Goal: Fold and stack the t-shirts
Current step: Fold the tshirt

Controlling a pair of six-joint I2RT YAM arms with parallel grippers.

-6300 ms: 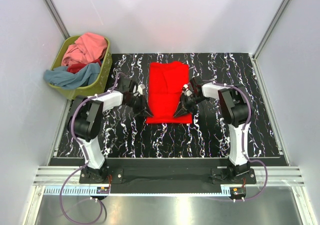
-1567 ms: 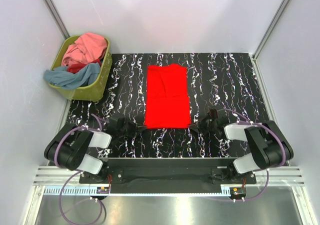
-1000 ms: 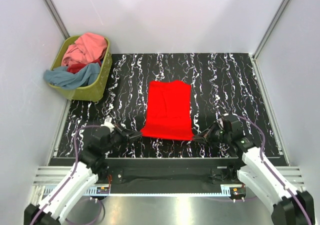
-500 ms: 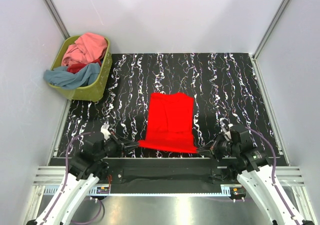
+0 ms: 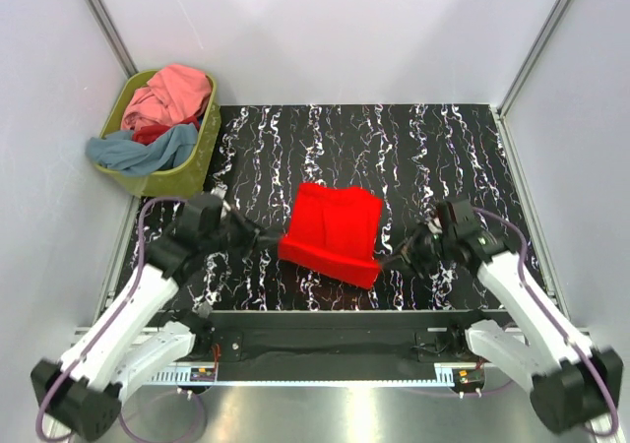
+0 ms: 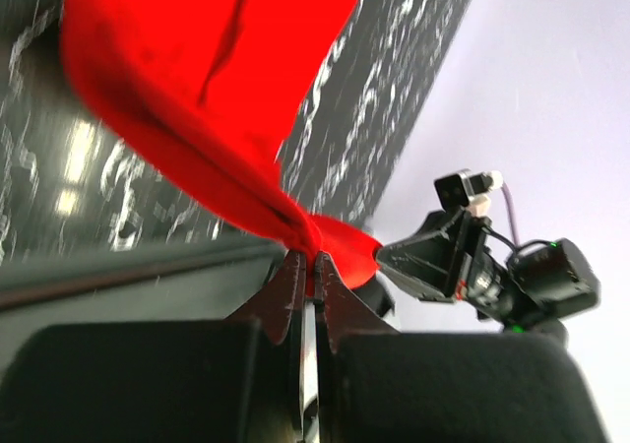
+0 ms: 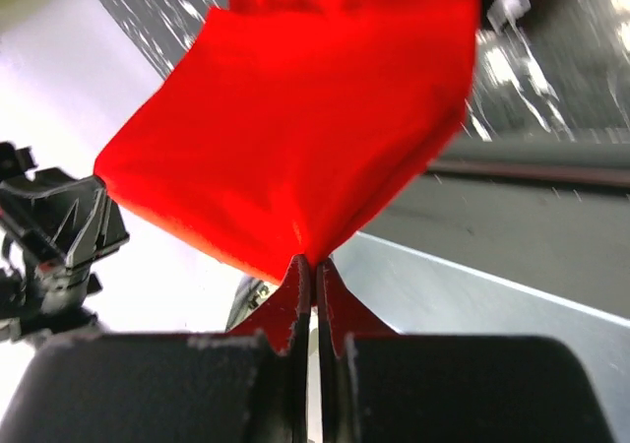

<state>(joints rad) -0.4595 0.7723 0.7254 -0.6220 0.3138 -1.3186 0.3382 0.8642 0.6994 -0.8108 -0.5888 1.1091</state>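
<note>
The black tabletop with white marble veining (image 5: 443,148) stretched out beyond both claws. On it, between the two claws, lay the bright red soft cloth t-shirt (image 5: 333,231), folded into a narrow panel. Its far part rested flat on the table, and its near edge was lifted off the surface and sagged between the two grips.

The olive-green plastic basket (image 5: 187,172) stood well apart from the left claw, beyond it and out to its left, at the table's far corner. Heaped in the basket were a pink cloth shirt (image 5: 177,91) on top, a grey-blue cloth shirt (image 5: 138,151) draped over the rim, and a sliver of darker red cloth (image 5: 150,131) between them.

The left claw (image 6: 306,258) had its two black fingers pressed together on the near left corner of the bright red t-shirt, the cloth bunched to a point right at the tips. The right claw (image 7: 308,263) was likewise pinched tight on the near right corner, the cloth fanning out from its tips towards the left claw.
</note>
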